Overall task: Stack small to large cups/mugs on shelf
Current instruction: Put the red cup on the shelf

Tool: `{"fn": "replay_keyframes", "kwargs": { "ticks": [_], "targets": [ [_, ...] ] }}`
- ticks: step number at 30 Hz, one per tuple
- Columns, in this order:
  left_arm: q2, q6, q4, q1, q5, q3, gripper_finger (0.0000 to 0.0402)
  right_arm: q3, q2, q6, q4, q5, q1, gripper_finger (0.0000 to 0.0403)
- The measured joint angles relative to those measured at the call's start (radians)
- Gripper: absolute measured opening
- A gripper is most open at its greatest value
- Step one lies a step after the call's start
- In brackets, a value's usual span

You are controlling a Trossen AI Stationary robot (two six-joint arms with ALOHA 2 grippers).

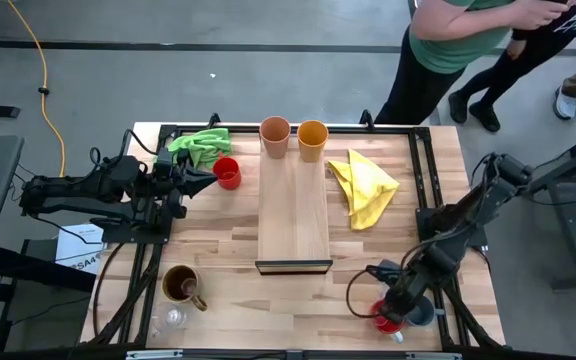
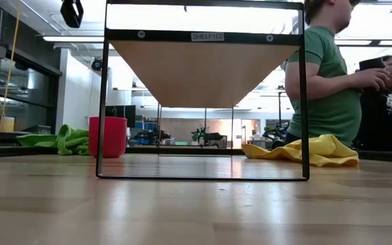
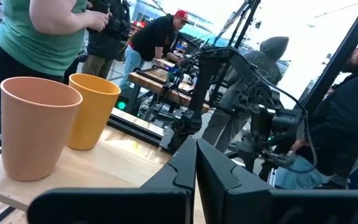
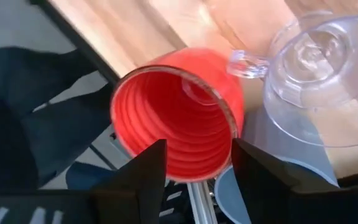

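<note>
A peach tumbler and an orange tumbler stand upright side by side on the far end of the light-wood shelf. One red mug stands on the table left of the shelf. The brown mug and a small clear glass are at the near left. At the near right, my right gripper points steeply down, open, with one finger over the opening of a second red mug and the other at its rim. A clear glass and a grey-blue mug stand beside that mug. My left gripper waits shut at the left, level.
A green cloth lies at the far left and a yellow cloth right of the shelf. The red mug at the near right stands close to the table's corner and its black frame rail. People stand beyond the far edge.
</note>
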Motion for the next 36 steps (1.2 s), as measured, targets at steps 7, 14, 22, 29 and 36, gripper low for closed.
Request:
{"fn": "replay_keyframes", "kwargs": {
  "ticks": [7, 14, 22, 29, 36],
  "targets": [
    [0.0, 0.0, 0.001, 0.0, 0.0, 0.0, 0.0, 0.002, 0.024, 0.105, 0.015, -0.007, 0.0, 0.0148],
    [0.0, 0.0, 0.002, 0.0, 0.0, 0.0, 0.0, 0.002, 0.024, 0.129, -0.036, -0.007, 0.0, 0.0142],
    [0.0, -0.022, 0.003, 0.0, 0.0, 0.0, 0.0, 0.001, 0.024, 0.123, -0.034, -0.011, 0.0, 0.0142],
    [0.0, -0.026, 0.004, 0.0, 0.0, 0.0, 0.0, 0.001, 0.024, 0.12, -0.034, -0.009, 0.0, 0.0142],
    [0.0, -0.026, 0.004, 0.0, 0.0, 0.0, 0.0, 0.022, 0.027, 0.088, -0.045, 0.008, -0.001, 0.0142]
  ]
}}
